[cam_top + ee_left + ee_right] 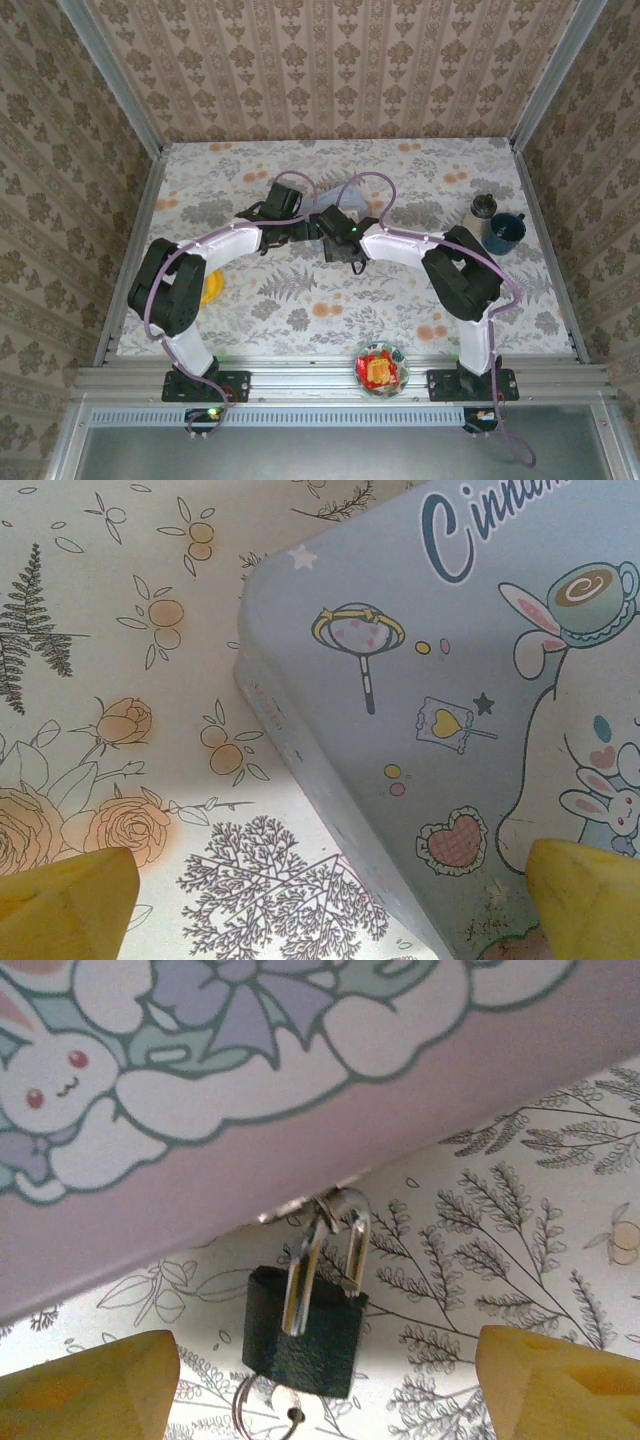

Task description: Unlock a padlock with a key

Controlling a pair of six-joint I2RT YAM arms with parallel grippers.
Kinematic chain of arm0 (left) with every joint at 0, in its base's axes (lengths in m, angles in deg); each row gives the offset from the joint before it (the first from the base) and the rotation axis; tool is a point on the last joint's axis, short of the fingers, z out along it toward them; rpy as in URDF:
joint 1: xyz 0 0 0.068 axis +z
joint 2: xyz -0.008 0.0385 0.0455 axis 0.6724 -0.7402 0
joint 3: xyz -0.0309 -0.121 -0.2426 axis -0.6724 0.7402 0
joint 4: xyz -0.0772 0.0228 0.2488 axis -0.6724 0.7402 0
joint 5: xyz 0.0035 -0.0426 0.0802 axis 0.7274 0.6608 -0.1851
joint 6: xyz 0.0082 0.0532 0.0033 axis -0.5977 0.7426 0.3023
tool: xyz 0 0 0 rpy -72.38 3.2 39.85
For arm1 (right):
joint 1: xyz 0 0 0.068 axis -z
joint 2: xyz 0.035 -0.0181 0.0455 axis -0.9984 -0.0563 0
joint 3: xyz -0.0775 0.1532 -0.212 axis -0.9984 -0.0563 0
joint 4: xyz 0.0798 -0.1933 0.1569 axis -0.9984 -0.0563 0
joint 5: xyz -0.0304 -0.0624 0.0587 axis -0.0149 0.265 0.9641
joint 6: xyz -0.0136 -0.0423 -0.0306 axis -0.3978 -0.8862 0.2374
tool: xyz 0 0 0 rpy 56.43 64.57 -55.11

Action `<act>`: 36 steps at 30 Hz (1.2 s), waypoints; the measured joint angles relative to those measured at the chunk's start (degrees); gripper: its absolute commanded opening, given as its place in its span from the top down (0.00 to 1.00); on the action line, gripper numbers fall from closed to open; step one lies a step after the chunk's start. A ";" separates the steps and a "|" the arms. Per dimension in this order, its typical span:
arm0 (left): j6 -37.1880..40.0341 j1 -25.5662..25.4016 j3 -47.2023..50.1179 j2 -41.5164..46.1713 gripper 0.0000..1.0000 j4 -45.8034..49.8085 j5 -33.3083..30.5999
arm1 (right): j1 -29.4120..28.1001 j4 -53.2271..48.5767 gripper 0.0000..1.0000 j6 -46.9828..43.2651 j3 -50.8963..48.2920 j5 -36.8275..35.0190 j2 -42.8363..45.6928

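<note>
Black-bodied padlock [303, 1335] is hooked by its silvery shackle through the clasp of the light blue tin [250, 1160], over the floral tabletop [520, 1220]. This likely anchors it, with its key end toward your right tool [325, 1385]. A key ring [262, 1415] shows at that end. The right tool stands open and empty, its yellow fingers flanking the padlock without touching. Your left tool [325, 900], wide open and empty, straddles the tin's edge, probably to steady it.
</note>
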 measured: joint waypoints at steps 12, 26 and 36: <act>-0.04 0.00 0.15 0.00 0.00 -0.02 0.02 | 0.87 1.66 0.35 -0.11 0.00 0.07 -2.69; -0.68 0.00 0.50 0.00 0.00 -0.24 0.02 | 1.05 4.72 0.66 0.35 -0.98 0.72 -2.62; -1.11 -0.04 0.85 0.00 0.00 -0.79 0.04 | 2.12 7.34 0.84 0.74 -3.72 1.64 -0.79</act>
